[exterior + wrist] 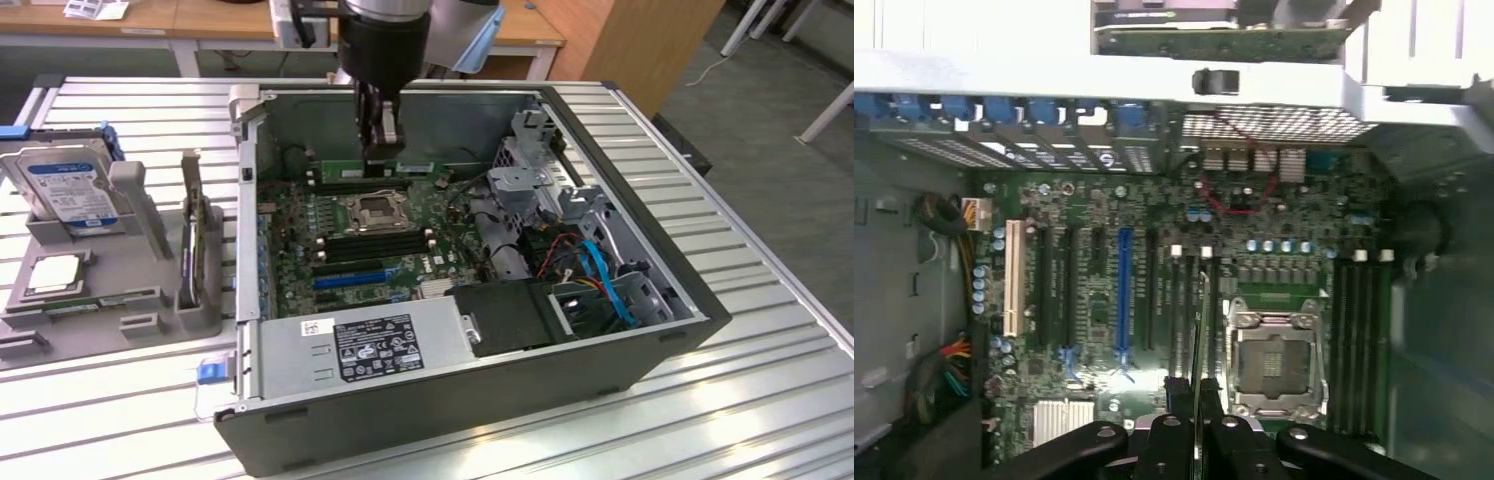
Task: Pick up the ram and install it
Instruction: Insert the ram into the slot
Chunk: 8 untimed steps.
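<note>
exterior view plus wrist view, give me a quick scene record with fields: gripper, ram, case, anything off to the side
gripper: down inside the open computer case, shut on the ram
ram: thin green stick held on edge, lined up along the black slots beside the processor socket
seated in slot: cannot tell
motherboard: flat on the case floor
side items: hard drive standing in a grey holder at the exterior view's left
surface: slatted metal table
</note>
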Tool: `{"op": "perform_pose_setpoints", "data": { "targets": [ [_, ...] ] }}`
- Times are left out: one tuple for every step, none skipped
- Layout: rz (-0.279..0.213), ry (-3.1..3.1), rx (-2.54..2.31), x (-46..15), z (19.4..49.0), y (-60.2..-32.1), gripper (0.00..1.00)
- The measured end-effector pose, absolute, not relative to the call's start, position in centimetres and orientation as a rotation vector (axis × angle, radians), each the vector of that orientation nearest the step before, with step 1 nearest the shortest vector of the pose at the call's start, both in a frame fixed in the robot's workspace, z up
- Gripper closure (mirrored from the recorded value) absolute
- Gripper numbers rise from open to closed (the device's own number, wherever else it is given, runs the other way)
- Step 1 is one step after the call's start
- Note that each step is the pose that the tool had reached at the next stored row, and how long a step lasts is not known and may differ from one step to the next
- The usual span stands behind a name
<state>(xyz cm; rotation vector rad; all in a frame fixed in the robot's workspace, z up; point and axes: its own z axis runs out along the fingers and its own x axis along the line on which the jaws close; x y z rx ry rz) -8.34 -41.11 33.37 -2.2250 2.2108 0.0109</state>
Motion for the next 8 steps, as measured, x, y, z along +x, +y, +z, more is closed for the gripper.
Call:
{"op": "perform_pose_setpoints", "data": {
  "targets": [
    [0.011, 2.211, -2.225, -8.3, 33.2, -41.1, 0.86],
    [0.011, 2.211, -2.225, -8.3, 33.0, -41.1, 0.86],
    [0.011, 2.211, -2.225, -8.3, 32.8, -41.1, 0.86],
    [0.011, 2.211, -2.225, -8.3, 32.6, -41.0, 0.86],
    [0.011, 2.211, -2.225, -8.3, 32.5, -41.0, 0.86],
    [0.011, 2.211, -2.225, -8.3, 32.3, -40.9, 0.86],
    [0.011, 2.211, -2.225, -8.3, 32.1, -40.9, 0.86],
    [0.011, 2.211, -2.225, -8.3, 31.9, -40.8, 0.86]
  ]
}}
